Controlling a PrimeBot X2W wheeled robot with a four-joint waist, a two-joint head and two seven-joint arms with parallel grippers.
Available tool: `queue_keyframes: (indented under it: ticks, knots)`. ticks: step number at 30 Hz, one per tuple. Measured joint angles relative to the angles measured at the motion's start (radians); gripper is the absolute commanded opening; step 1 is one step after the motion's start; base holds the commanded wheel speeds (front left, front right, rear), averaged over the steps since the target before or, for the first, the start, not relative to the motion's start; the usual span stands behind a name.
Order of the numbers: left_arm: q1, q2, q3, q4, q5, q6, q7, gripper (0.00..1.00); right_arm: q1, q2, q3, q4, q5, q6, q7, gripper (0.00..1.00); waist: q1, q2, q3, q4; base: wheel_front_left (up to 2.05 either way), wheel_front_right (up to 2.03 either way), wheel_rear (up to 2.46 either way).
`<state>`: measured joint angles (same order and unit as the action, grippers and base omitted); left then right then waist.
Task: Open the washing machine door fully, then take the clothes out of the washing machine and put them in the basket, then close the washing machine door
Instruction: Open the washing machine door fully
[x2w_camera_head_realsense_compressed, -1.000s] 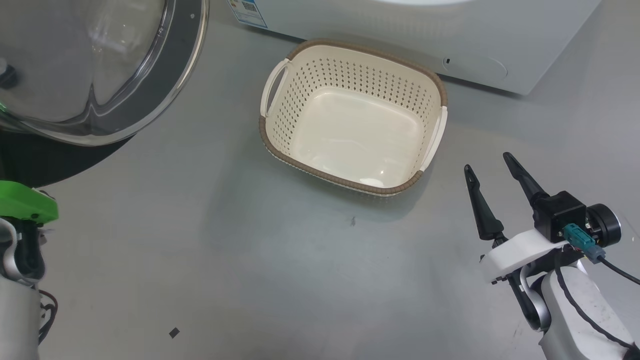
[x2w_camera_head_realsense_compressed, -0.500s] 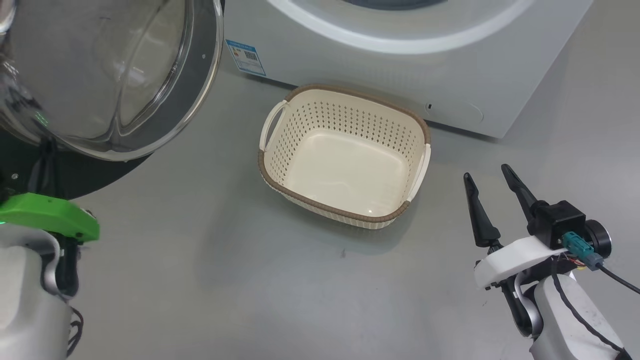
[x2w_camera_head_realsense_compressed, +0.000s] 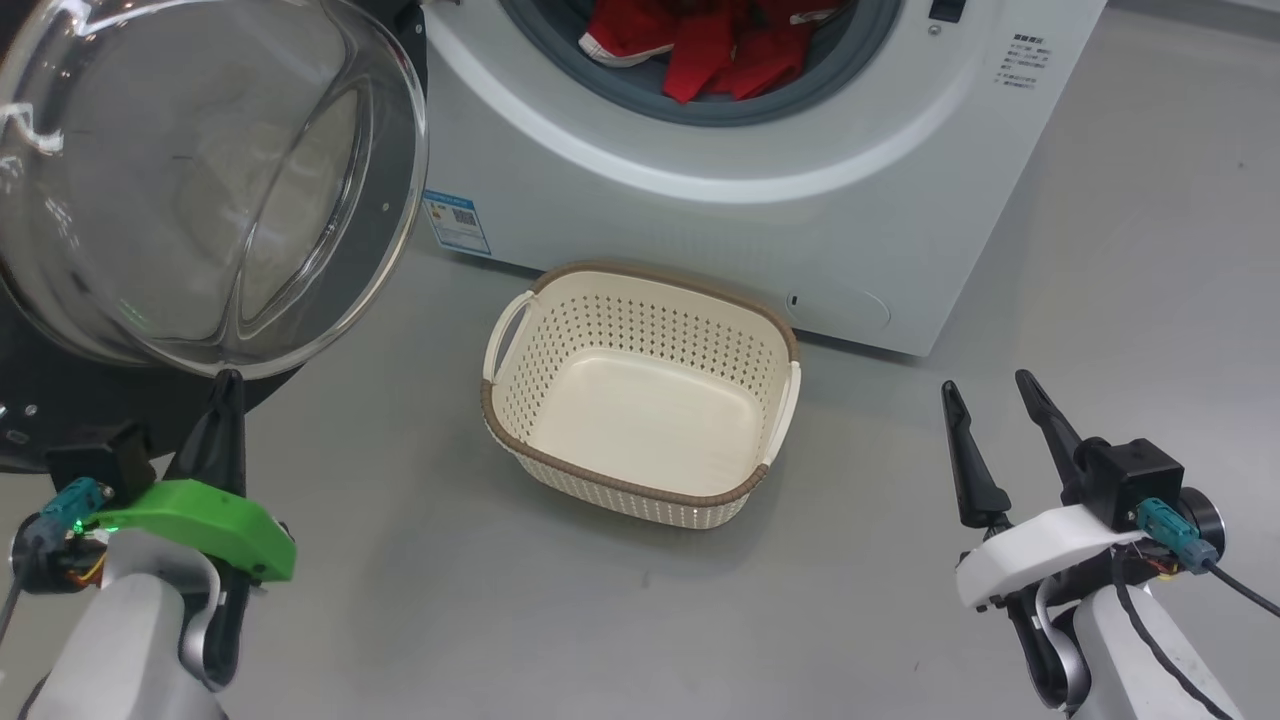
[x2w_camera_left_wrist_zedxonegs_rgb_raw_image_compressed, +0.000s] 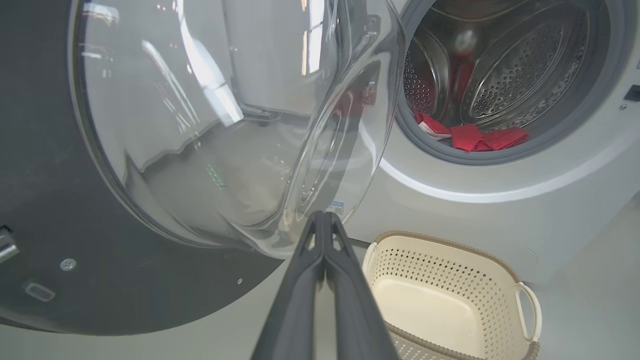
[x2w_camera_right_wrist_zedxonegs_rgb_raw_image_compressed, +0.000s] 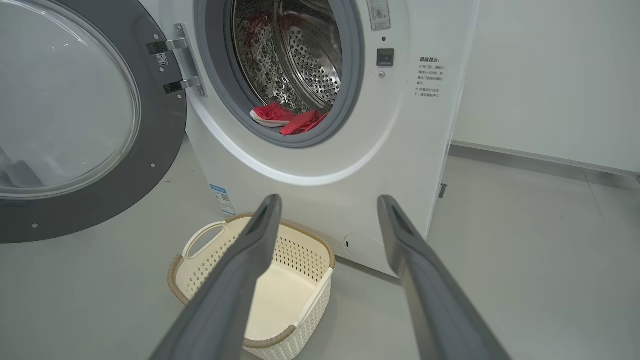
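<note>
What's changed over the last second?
Mostly the camera lifted: the open washing machine and the clothes in it are now in sight. The left gripper, shut, came further into the head view, under the washing machine door. Nothing gripped or released. The basket stays empty, the right gripper open.

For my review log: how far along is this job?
Done: the washing machine door stands swung open. In hand: nothing; the right end effector is open, the left end effector shut, both empty. Left: the clothes lie inside the washing machine, the basket is empty; then closing.

Grey floor; basket just before washing machine
</note>
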<state>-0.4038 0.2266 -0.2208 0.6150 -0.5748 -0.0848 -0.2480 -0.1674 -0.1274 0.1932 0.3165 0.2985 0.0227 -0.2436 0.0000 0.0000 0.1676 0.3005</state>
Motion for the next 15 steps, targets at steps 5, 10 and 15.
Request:
queue_keyframes:
  ticks: [5,10,15]
  knots:
    - [0.05,-0.013,-0.017,-0.038,0.014,-0.001,-0.001,0.0,0.034,0.001,-0.012,0.002,0.005,0.0,0.0,1.0,0.0,0.0,-0.036,-0.035,0.0,0.0,0.0]
    - [0.105,-0.025,-0.027,-0.07,0.023,-0.004,-0.001,0.0,0.053,0.004,-0.016,0.0,0.009,-0.007,-0.001,1.0,0.0,0.0,-0.063,-0.078,0.0,0.0,0.0]
    - [0.139,-0.046,-0.018,-0.128,0.04,-0.004,-0.001,0.0,0.065,0.006,-0.02,-0.007,0.009,-0.007,-0.001,1.0,0.0,0.0,-0.083,-0.122,0.0,0.0,0.0]
